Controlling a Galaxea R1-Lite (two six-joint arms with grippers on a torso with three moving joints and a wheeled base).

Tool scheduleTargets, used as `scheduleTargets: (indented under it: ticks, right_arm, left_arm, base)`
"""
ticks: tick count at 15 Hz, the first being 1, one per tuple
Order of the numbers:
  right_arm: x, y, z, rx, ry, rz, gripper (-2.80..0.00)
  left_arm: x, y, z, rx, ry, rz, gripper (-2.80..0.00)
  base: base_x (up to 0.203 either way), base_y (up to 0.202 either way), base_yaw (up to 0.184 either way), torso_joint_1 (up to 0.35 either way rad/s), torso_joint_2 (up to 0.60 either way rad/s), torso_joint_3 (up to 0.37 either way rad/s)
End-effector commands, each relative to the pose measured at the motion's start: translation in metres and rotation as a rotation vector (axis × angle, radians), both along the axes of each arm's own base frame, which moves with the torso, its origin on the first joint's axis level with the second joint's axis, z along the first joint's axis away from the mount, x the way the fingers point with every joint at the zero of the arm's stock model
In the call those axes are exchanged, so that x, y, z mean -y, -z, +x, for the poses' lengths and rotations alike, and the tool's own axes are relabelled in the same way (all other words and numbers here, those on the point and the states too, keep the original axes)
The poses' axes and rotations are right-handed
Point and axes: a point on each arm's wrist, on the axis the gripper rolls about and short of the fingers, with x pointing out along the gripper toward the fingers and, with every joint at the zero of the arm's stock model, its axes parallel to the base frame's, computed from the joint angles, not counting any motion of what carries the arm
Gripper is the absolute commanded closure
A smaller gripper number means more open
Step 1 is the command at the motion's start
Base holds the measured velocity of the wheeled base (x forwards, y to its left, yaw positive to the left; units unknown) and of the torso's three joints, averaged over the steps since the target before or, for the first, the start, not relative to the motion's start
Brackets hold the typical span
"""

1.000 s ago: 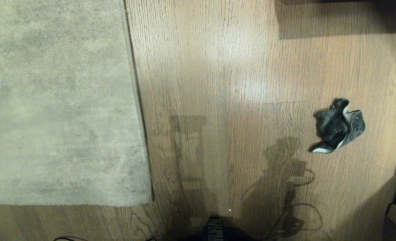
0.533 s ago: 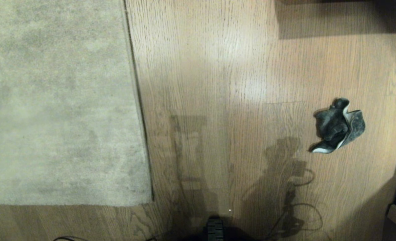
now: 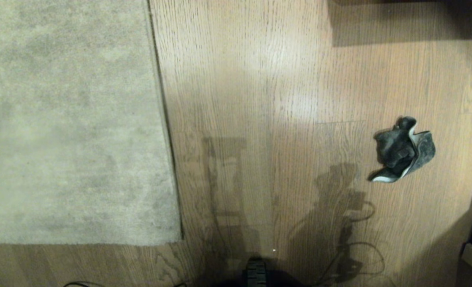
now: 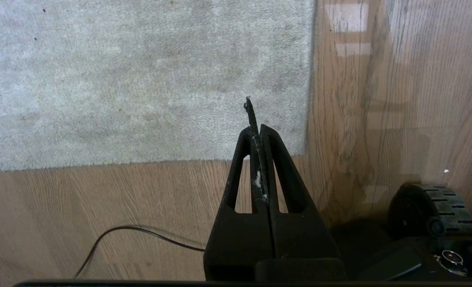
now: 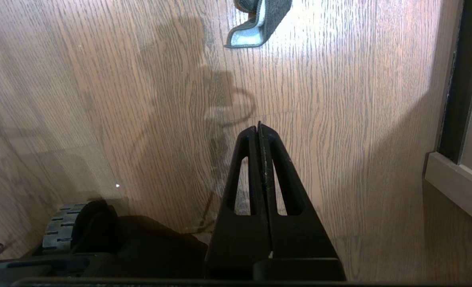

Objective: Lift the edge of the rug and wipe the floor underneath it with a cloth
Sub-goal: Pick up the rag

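Observation:
The pale grey-beige rug lies flat on the left, its rug edge running straight down to a corner. The floor of brown wood-grain planks fills the rest. A crumpled dark grey cloth with a pale underside lies on the floor at the right, apart from the rug. My left gripper hangs shut and empty above the rug corner. Over bare planks my right gripper is shut and empty, with the cloth lying some way beyond its tips. Neither arm shows in the head view.
My wheeled base sits at the bottom centre, its tyre near the left gripper. A thin black cable lies on the planks near the rug's near border. Dark furniture stands at the back right, a cabinet base at the right.

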Motion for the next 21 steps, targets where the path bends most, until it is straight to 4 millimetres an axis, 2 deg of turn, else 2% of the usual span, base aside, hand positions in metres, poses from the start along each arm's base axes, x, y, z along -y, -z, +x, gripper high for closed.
scheduleTargets:
  ticks: [1, 8, 17, 21]
  right_arm:
    - [0.0, -0.0001, 0.0001, -0.001, 0.001, -0.001, 0.0]
    - [-0.0001, 0.0001, 0.0, -0.001, 0.0, -0.015, 0.0]
    - [-0.0009, 0.0015, -0.0004, -0.031, -0.036, -0.143, 0.0]
    - [-0.0009, -0.0052, 0.0002, -0.053, -0.038, -0.191, 0.0]
  left_arm:
    - [0.0, 0.0, 0.0, 0.0, 0.0, 0.0, 0.0]
    - [0.0, 0.0, 0.0, 0.0, 0.0, 0.0, 0.0]
    - [0.0, 0.0, 0.0001, -0.001, 0.0, 0.0, 0.0]
    - [0.0, 0.0, 0.0, 0.0, 0.0, 0.0, 0.0]
  base:
    - [0.0, 0.0, 0.0, 0.0, 0.0, 0.0]
    - [0.0, 0.0, 0.0, 0.0, 0.0, 0.0]
    - [0.0, 0.0, 0.0, 0.0, 0.0, 0.0]
    - [0.0, 0.0, 0.0, 0.0, 0.0, 0.0]
